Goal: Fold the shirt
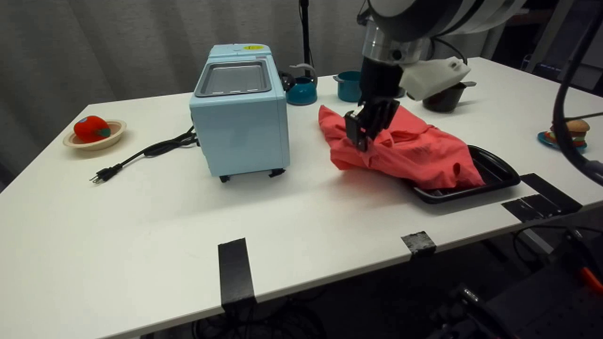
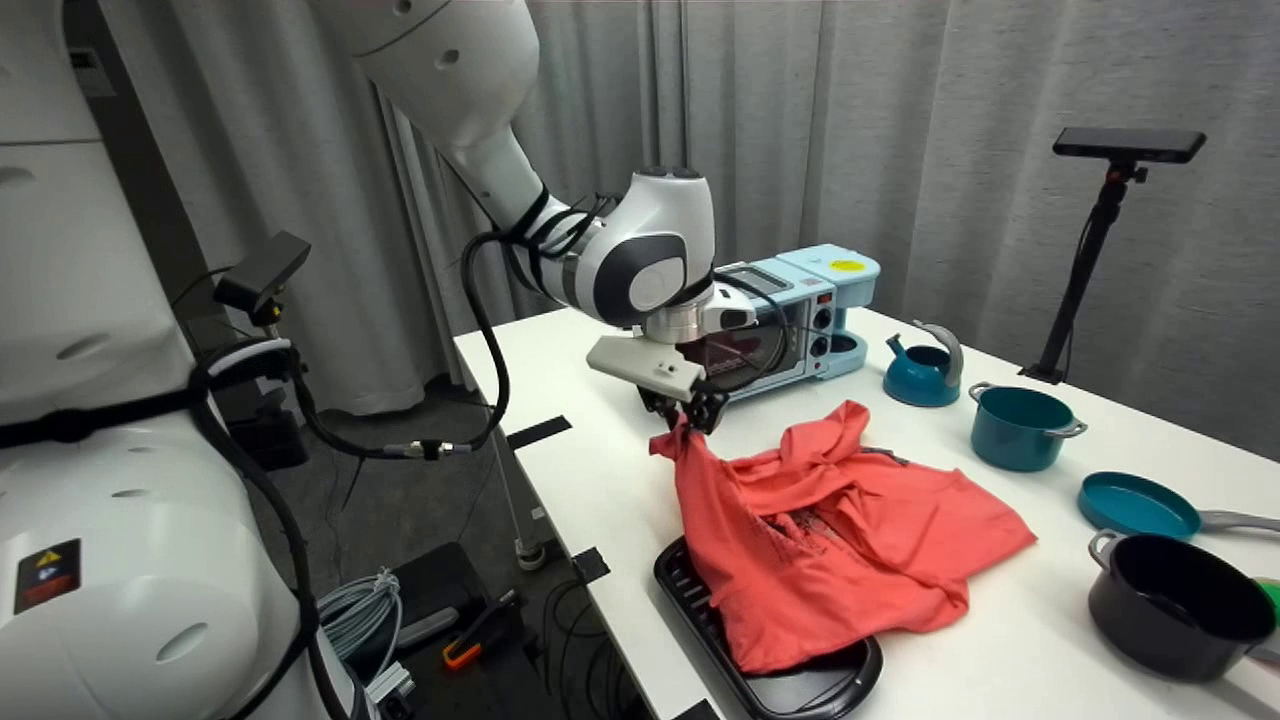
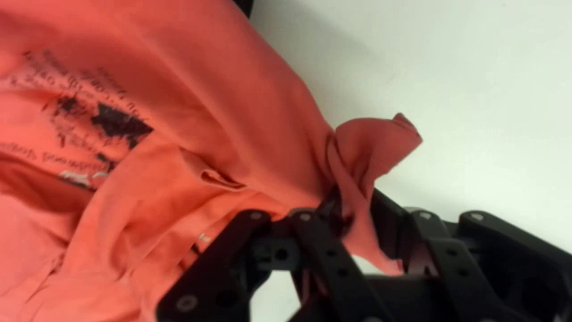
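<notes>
You look mid-fold: the black jointed fingers point(image 3: 388, 219) are clamped on a bunched edge point(image 2: 672, 445) of the coral-red printed fabric shirt point(image 2: 840, 585), corner or sleeve, can't tell. Shirt sits crumpled right of centre in both exterior views, partly over a black ribbed oblong tray point(image 1: 492, 172), rest on the white worktop point(image 1: 141, 226). Held edge is raised, left of the shirt's middle. Next likely calls for you to drag it towards frame left in exterior view 1, off the tray, lay it flat, let go; tray may snag.
</notes>
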`<move>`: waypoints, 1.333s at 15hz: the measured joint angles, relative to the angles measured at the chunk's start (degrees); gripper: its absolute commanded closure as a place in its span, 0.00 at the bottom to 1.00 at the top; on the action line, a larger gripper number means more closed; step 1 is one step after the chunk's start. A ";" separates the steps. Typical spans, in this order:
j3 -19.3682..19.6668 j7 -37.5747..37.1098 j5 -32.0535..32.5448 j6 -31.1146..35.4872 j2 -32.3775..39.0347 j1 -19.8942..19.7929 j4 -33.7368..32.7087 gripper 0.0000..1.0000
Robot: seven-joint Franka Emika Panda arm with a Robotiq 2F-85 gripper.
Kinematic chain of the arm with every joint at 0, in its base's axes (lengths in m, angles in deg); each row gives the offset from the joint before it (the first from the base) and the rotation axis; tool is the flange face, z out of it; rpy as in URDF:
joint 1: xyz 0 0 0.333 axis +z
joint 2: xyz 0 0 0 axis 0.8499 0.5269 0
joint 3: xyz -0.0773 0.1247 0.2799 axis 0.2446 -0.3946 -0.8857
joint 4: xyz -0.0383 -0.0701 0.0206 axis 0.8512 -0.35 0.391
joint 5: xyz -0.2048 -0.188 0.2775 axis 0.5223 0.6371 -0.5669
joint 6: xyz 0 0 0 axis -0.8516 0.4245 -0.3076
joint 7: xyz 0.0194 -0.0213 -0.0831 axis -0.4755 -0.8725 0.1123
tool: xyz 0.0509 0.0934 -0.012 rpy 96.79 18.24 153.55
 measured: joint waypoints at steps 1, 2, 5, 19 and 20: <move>0.93 -0.40 1.21 -0.05 -0.69 -0.01 -1.05 0.96; 1.99 -1.19 2.95 -0.04 -0.87 -0.03 -2.35 0.96; 4.91 -4.16 8.46 0.19 0.48 -0.24 -7.07 0.96; 11.77 -12.80 17.80 4.60 20.26 0.99 -33.87 0.37; 12.24 -13.27 17.84 4.71 21.01 1.13 -34.85 0.30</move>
